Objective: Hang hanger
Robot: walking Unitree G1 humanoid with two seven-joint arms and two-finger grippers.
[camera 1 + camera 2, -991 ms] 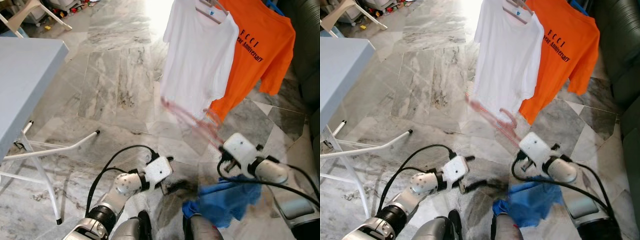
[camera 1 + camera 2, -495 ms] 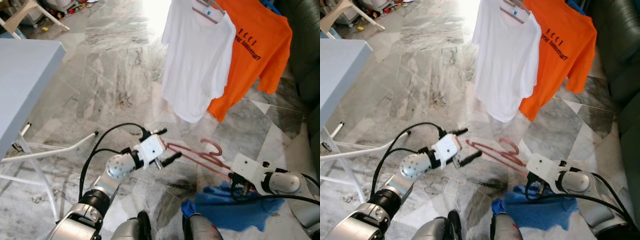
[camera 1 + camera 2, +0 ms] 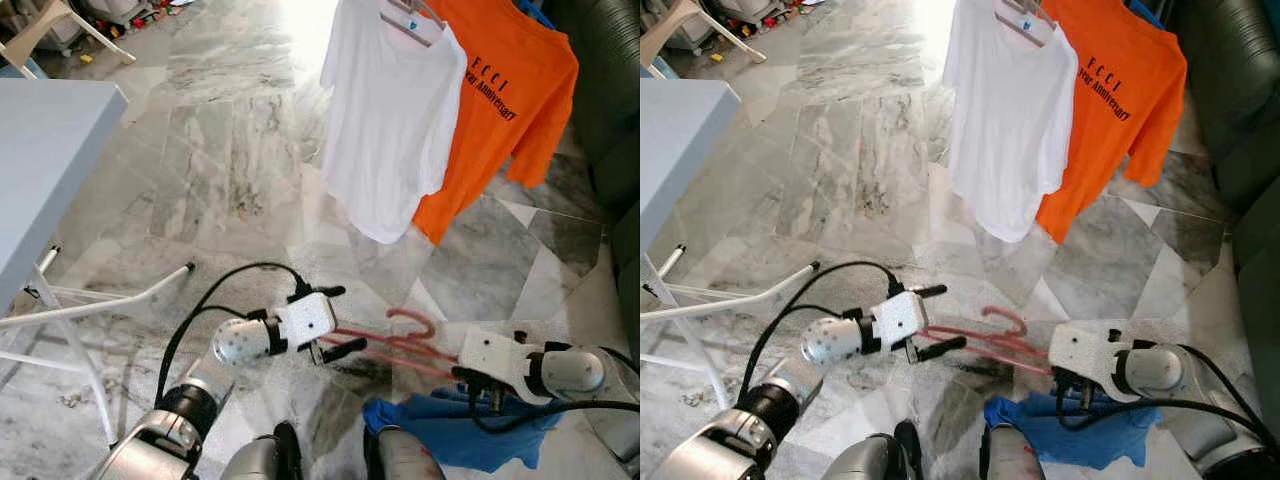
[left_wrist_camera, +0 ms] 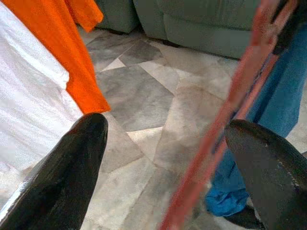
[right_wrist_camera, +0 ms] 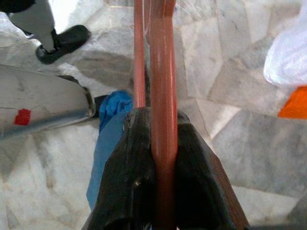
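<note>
While the pink hanger (image 3: 395,345) is clamped by the right gripper (image 5: 158,158), the left gripper (image 3: 335,320) is held agape around its far end.

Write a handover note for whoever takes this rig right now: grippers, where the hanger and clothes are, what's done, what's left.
Right gripper: shut on one end of the red hanger, held low over the marble floor.
Left gripper: open, fingers either side of the hanger's other end, not closed.
Blue garment hangs under the right arm.
White shirt and orange shirt already hang ahead.
Done: hanger picked up.
Left: lift the hanger and hook it up beside the shirts.
</note>
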